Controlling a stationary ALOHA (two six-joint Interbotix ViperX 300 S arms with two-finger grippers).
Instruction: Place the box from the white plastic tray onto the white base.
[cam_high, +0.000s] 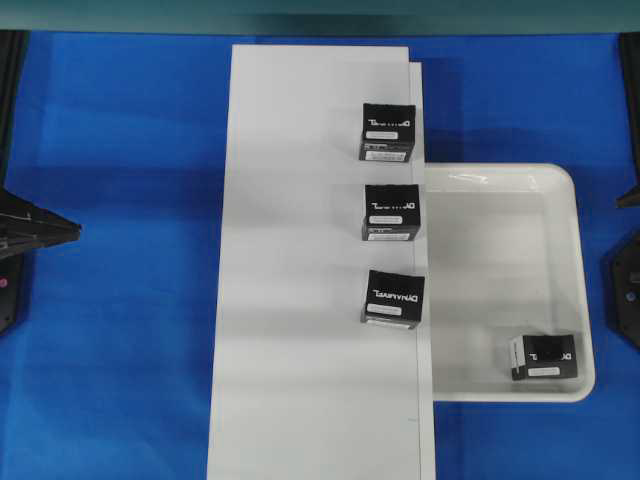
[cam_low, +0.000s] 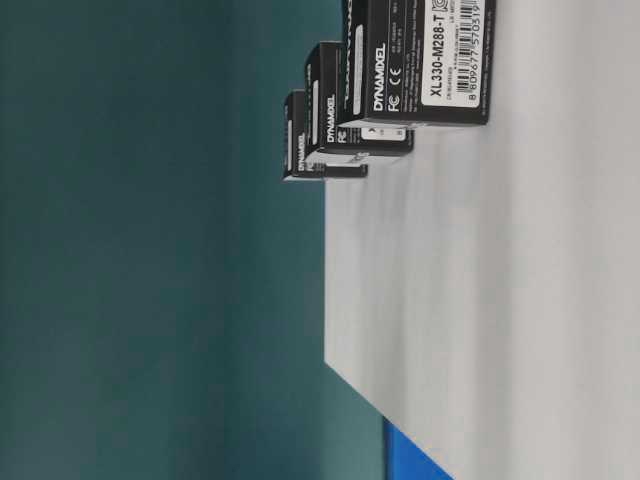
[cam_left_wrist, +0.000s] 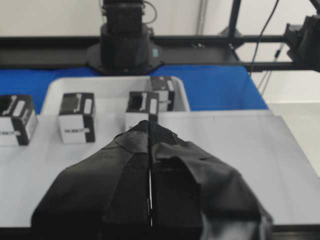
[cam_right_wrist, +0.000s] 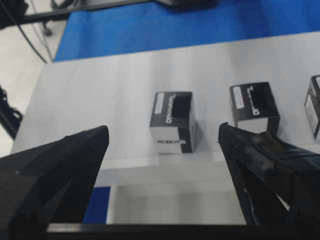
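1. The white base (cam_high: 300, 280) lies lengthwise down the blue table cover (cam_high: 120, 300); a narrow step runs along its edge on the overhead view's right.
2. Three black boxes stand in a row along that edge: the far one (cam_high: 388, 131), the middle one (cam_high: 391, 211) and the near one (cam_high: 393, 297); each top bears white logo lettering, seen upside-down from overhead, above a white label strip.
3. In the table-level view the nearest box (cam_low: 420, 62) reads "DYNAMIXEL" on one face and "XL330-M288-T" beside a barcode; FC and CE marks sit next to the logo; the smaller print is too fine to read.
4. In the right wrist view, "ROBOTIS" stands on the white lower side of one box (cam_right_wrist: 172, 121).
5. The white plastic tray (cam_high: 560, 180) touches the base's stepped edge; the box (cam_high: 545, 357) to be moved lies in its corner nearest the bottom right of the overhead view, showing a white side panel and a label strip.
6. The left gripper (cam_left_wrist: 150, 131) has its jaws pressed together on nothing, above the blue table cover.
7. The right gripper (cam_right_wrist: 162, 137) holds its jaws wide apart and empty, over the tray's edge.
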